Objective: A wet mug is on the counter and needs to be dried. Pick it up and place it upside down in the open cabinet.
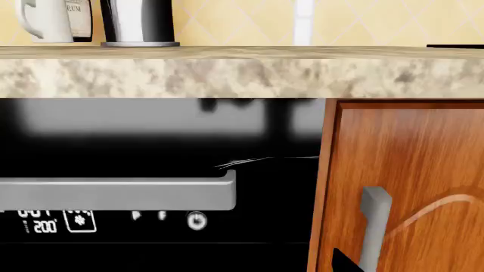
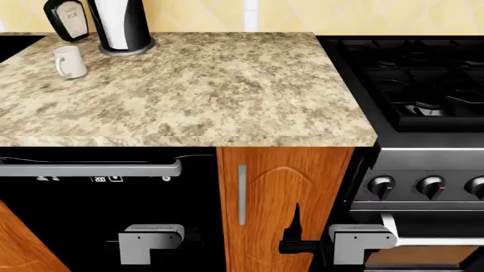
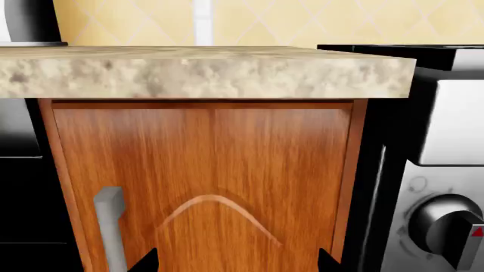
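mug: upright on the counter, far-left back area, just in front-left of the paper-towel roll; handle side faces away from the roll. Not held by anything.
risk 1: both arms sit below the counter edge, so a straight lift twd the mug could clip the thick rim; prob needs to back off and rise first.
risk 2: mug is close to the roll and the dark bottle; a wide approach may knock either one over, or shove the mug.
risk 3: wet ceramic, smooth wall; a shallow pinch could slip when flipped upside down.
left gripper: low, in front of the black dishwasher, well below the mug, pointing at the cabinetry.
right gripper: low, at the wooden door, beside the stove.
jaws: left can't tell; right look apart, dark tips w/ a wide gap, holding nothing.
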You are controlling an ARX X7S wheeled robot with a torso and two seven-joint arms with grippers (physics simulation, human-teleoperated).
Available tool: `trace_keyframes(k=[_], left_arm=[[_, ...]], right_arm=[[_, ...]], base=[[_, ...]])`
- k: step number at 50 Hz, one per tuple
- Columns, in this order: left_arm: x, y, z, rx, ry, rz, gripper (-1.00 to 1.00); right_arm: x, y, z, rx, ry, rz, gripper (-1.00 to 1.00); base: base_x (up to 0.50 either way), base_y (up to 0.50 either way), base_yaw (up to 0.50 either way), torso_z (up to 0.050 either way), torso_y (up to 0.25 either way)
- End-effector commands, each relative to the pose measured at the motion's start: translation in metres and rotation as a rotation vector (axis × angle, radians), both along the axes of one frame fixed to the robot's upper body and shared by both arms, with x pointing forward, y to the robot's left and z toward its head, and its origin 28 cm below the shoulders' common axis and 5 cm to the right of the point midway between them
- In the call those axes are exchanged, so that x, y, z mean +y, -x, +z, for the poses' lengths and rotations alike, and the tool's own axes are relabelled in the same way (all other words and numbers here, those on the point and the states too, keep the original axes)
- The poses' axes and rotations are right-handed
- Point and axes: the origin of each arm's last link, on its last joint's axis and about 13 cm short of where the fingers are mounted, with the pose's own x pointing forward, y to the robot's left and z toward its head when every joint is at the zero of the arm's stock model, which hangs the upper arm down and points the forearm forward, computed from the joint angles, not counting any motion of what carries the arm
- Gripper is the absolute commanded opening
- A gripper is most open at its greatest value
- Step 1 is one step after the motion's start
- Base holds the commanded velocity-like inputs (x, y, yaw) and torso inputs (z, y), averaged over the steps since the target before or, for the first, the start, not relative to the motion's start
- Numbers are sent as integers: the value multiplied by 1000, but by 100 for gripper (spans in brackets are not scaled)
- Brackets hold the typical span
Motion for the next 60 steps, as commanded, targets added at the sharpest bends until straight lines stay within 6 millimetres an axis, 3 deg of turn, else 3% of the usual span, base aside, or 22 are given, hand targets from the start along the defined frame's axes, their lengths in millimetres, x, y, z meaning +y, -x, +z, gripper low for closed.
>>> trace_keyframes(k=[1,4,43,50,60], left_arm=[[1,0,3,7,35,-3,100],[3,3,9,30,120,-37,100],[3,12,20,-10,163,-84,100],[1,10,17,49,153,-63,100],[2,10,16,74,164,-54,100]], right_arm=[[1,1,0,0,-8,4,100],[1,5,0,6,-21,8,100],[1,10,2,-28,-26,-5,100],[3,12,2,-40,124,-27,100],[3,12,2,-43,138,-34,100]], base=[[0,0,0,0,0],[0,0,0,28,5],[0,0,0,50,17],[0,357,0,0,0],[0,500,0,0,0]])
